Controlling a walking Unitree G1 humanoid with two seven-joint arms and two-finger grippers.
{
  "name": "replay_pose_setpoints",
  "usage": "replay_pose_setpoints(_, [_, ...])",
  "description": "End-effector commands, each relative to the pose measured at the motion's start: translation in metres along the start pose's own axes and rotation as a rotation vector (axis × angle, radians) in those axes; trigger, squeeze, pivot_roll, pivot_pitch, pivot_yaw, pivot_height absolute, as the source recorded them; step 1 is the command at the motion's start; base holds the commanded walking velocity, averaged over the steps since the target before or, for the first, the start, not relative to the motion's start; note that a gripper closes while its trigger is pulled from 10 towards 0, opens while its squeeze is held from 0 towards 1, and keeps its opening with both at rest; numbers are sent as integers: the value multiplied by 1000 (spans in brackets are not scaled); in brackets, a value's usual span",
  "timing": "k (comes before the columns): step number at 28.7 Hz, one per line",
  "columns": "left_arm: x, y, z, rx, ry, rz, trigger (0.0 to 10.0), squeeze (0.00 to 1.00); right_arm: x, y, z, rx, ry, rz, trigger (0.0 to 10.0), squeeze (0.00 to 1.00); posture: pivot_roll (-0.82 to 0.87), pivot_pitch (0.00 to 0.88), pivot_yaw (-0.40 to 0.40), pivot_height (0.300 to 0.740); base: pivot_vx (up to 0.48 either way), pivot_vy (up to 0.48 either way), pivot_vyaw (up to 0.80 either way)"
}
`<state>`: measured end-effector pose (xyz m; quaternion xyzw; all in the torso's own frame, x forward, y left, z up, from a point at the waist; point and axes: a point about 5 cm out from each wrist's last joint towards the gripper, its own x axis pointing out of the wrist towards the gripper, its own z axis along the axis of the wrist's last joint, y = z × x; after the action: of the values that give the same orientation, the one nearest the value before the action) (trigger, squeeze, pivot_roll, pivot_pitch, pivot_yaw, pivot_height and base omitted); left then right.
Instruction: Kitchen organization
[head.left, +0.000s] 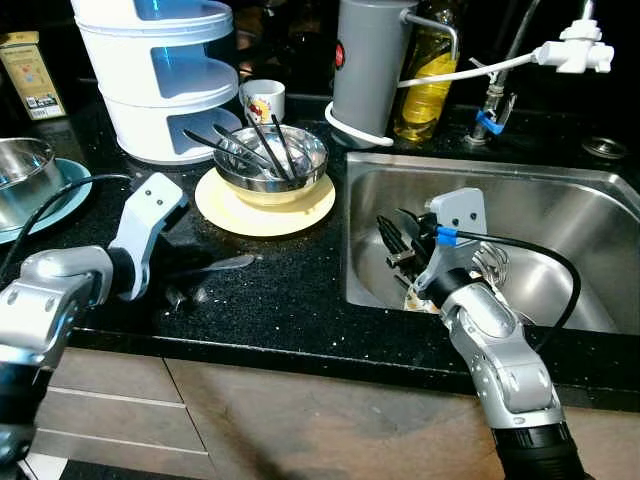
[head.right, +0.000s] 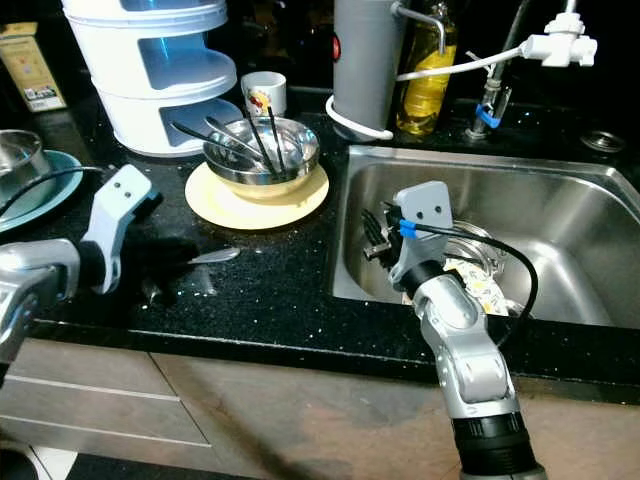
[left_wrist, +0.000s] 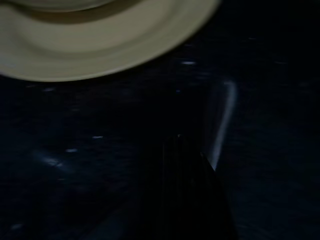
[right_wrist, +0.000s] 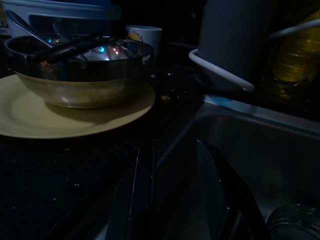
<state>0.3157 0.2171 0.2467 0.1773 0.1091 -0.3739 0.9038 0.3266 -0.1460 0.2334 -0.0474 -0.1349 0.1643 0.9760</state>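
1. I have the left hand (head.left: 178, 296) low over the black worktop (head.left: 290, 290), just in front of the yellow plate (head.left: 262, 212). Its fingers are lost against the dark stone, so I cannot tell whether they are apart or together.
2. A single utensil (head.left: 222, 264) lies flat on the worktop just beyond that hand, between it and the yellow plate. Its long axis runs roughly along the plate's front edge, the handle end pointing toward the sink (head.left: 560, 190). My left hand is clearly the nearer one, so I judge it the one to use.
3. My right hand (head.left: 392, 236) is held above the sink, at the wall nearest the yellow plate. Its two black fingers stand apart and I see nothing between them.
4. On the yellow plate sits one steel bowl (head.left: 270, 160) holding several dark utensils (head.left: 262, 146), at least four.
5. Behind the plate I count one white cup (head.left: 264, 100), one white tiered container (head.left: 160, 70), one grey canister (head.left: 372, 70) and one oil bottle (head.left: 428, 90).
6. Well off to the plate's left stands a second steel bowl (head.left: 20, 178) on a blue plate (head.left: 66, 190).
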Motion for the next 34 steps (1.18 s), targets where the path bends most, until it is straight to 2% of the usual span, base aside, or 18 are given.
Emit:
replay_pose_setpoints(1, [5,-10,-17,-49,70,-73,0,0,-2,-3,0,-2,7,-8,10000,0,-59,148,-37,740,0,0,0])
replay_pose_setpoints(5, [4,-5,-15,-48,61,-22,0,0,-2,-3,0,-1,7,-9,10000,0,-59,148,-38,740,0,0,0])
replay_pose_setpoints(6, [5,6,-13,-57,51,73,0,0,-2,-3,0,0,6,-8,10000,0,-61,149,-39,740,0,0,0])
replay_pose_setpoints(7, [5,6,-13,-57,51,73,0,0,-2,-3,0,0,6,-8,10000,0,-61,149,-39,740,0,0,0])
replay_pose_setpoints(10, [3,17,-2,-107,-29,167,0,0,-1,-4,1,0,4,-7,10000,0,-61,151,-39,740,0,0,0])
replay_pose_setpoints(13, [-1,20,5,-134,-50,200,0,0,-1,-4,1,1,5,-10,10000,0,-63,154,-38,740,0,0,0])
replay_pose_setpoints(16, [-5,18,9,-120,-47,211,0,0,-2,-5,1,2,5,-11,10000,0,-63,154,-38,740,0,0,0])
replay_pose_setpoints(17, [-6,16,12,-114,-43,205,7961,0,-2,-5,0,2,6,-11,10000,0,-60,157,-40,740,0,0,0])
replay_pose_setpoints(18, [-8,11,15,-106,-39,176,10000,576,-2,-4,0,4,7,-11,10000,0,-60,157,-40,740,0,0,0])
replay_pose_setpoints(19, [-8,11,15,-106,-39,176,10000,576,-2,-4,0,4,7,-11,10000,0,-60,157,-40,740,0,0,0])
replay_pose_setpoints(20, [-11,4,22,-97,-47,117,10000,1000,-2,-4,0,6,7,-10,10000,0,-54,159,-42,740,0,0,0])
replay_pose_setpoints(25, [-21,-1,31,-76,-44,42,10000,1000,-1,-3,0,9,8,-6,10000,0,-51,160,-43,740,0,0,0])
replay_pose_setpoints(26, [-28,-4,34,-61,-17,8,10000,1000,-1,-2,-1,10,8,-3,10000,0,-47,159,-44,740,0,0,0])
replay_pose_setpoints(28, [-31,-5,35,-55,-5,-4,10000,1000,-1,-2,-1,11,8,-3,10000,0,-47,159,-44,740,0,0,0])
replay_pose_setpoints(31, [-41,-6,34,-23,69,-12,10000,1000,-1,-1,-1,12,9,-2,10000,0,-45,160,-42,740,0,0,0])
replay_pose_setpoints(34, [-54,-2,32,-56,133,15,10000,1000,-1,-1,-2,16,10,-4,10000,0,-39,158,-39,740,0,0,0])
